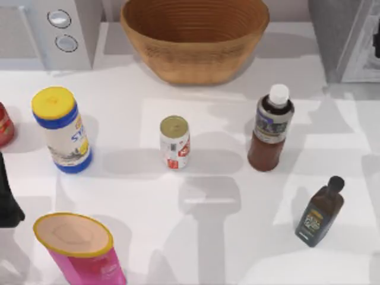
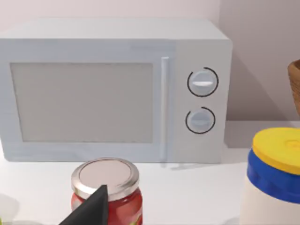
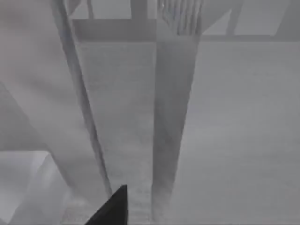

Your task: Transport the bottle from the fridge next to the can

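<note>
The bottle point(image 1: 271, 127), with a white cap, reddish-brown body and grey-blue label, stands upright on the table right of centre. The can point(image 1: 174, 142), small and white with red marks and a gold top, stands upright to its left, a clear gap between them. The fridge point(image 1: 344, 35) fills the back right corner, and its grey panels point(image 3: 140, 108) are close up in the right wrist view. My right gripper point(image 3: 112, 208) is close to the fridge and far from the bottle. My left gripper point(image 1: 7, 202) is parked at the table's left edge, holding nothing.
A wicker basket point(image 1: 193, 35) sits at the back centre, a grey appliance with two knobs point(image 1: 62, 29) at the back left. A yellow-lidded white canister point(image 1: 61, 127), a red jar point(image 2: 107, 190), a pink tube point(image 1: 80, 249) and a small dark bottle point(image 1: 320, 214) also stand around.
</note>
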Tool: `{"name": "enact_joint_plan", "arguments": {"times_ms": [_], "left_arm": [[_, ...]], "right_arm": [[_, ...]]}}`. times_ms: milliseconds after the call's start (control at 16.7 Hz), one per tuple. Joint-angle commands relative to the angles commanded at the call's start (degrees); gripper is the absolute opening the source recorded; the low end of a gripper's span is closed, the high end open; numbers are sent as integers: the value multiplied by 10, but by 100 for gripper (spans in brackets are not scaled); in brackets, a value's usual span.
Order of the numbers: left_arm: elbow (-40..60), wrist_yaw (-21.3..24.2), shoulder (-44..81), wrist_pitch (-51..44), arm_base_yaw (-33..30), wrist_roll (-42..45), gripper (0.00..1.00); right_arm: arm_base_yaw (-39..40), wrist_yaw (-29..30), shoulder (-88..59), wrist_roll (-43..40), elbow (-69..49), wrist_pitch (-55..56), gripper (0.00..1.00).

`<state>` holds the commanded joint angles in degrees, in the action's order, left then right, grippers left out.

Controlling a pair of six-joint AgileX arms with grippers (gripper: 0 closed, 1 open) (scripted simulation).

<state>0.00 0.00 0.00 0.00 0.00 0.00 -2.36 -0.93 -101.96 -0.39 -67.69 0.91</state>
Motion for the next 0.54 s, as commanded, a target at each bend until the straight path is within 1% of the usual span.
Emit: {"name": "enact_joint_plan", "arguments": {"times_ms": [300,540], "left_arm": [[0,0,0,0,0,0,100],[0,0,0,0,0,0,100]], "right_arm": [[2,2,-93,-1,-117,-26,100],[2,2,-116,-1,-149,-32,100]]}}
